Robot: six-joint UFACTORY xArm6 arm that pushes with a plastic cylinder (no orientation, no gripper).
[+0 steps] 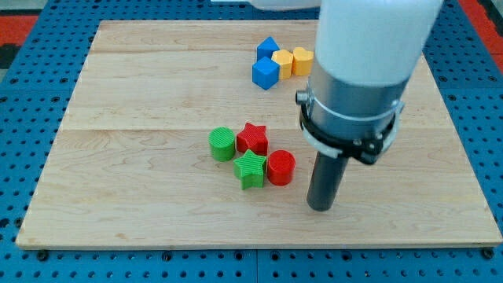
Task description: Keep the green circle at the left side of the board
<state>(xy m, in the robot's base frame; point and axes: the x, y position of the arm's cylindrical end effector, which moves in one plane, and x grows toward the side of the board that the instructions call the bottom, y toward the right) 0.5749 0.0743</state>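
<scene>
Green circle (222, 144) sits near board (118, 94) centre, well to the view's left of my tip (320, 207). No claw on this rod, so no open or closed state. Red star (252, 138) touches the circle; green star (250, 169) and red cylinder (280, 167) lie just left of tip. 2 blue blocks (266, 64) and 2 yellow blocks (292, 61) cluster toward view's top.

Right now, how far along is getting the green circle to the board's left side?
Nothing looks done: the green circle sits near the board's middle, touching the red star. In hand: my tip rests to the view's right of the red circle and green star, apart from them. Left: pushing the green circle leftward.
</scene>
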